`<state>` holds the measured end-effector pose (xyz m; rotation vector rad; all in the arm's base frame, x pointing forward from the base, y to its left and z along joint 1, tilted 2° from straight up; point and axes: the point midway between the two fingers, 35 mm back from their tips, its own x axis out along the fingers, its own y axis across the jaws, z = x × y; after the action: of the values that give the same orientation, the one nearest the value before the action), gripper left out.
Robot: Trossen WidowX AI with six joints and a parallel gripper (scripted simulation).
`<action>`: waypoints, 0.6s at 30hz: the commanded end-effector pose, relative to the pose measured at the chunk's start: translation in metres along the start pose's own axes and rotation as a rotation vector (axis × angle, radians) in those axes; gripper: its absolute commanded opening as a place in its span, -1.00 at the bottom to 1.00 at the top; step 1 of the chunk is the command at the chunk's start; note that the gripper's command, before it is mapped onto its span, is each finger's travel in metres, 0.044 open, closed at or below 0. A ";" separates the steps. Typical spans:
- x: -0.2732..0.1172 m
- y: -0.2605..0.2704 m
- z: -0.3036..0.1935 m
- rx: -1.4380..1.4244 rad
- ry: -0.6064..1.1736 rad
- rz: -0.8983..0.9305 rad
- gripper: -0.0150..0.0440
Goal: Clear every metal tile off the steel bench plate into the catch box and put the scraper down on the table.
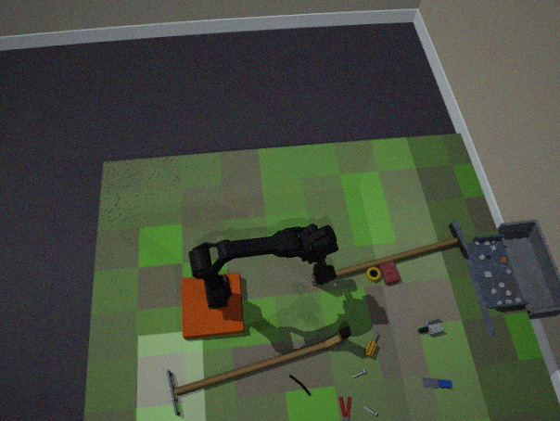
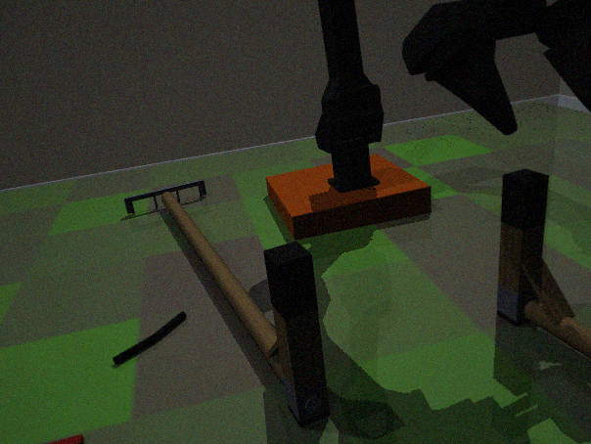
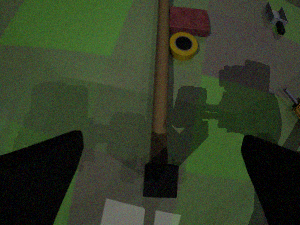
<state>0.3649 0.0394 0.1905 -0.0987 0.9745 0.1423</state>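
Observation:
The long scraper point(image 1: 399, 258) point(image 2: 578, 333) point(image 3: 160, 89) lies with its solid head by the near edge of the steel bench plate point(image 1: 484, 284). Its black-topped upright grip block point(image 2: 523, 200) point(image 3: 160, 180) is at the end nearer the arm. My gripper point(image 1: 324, 273) point(image 3: 165, 143) is wide open and empty above that end; in the wrist view the block shows between the fingers, lower in the picture than the fingertips. Several small metal tiles point(image 1: 488, 274) and an orange piece point(image 1: 503, 260) lie scattered on the plate. The grey catch box point(image 1: 528, 266) adjoins its far end.
A yellow ring point(image 1: 374, 280) point(image 3: 183, 46) and a red block point(image 1: 389, 273) point(image 3: 190, 22) lie beside the scraper handle. A second long tool point(image 1: 260, 368) point(image 2: 220, 274) with an open-frame head lies nearer the front. A screwdriver point(image 1: 371, 349) lies past its block.

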 end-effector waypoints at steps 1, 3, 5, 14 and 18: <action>-0.005 0.001 -0.008 0.011 -0.014 0.003 1.00; -0.007 0.000 -0.012 0.012 -0.021 0.001 1.00; -0.010 0.000 -0.017 0.013 -0.027 -0.002 1.00; -0.019 0.000 -0.037 0.016 -0.056 -0.012 1.00; -0.022 0.000 -0.047 0.017 -0.069 -0.016 1.00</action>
<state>0.3209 0.0326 0.1839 -0.0894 0.9169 0.1315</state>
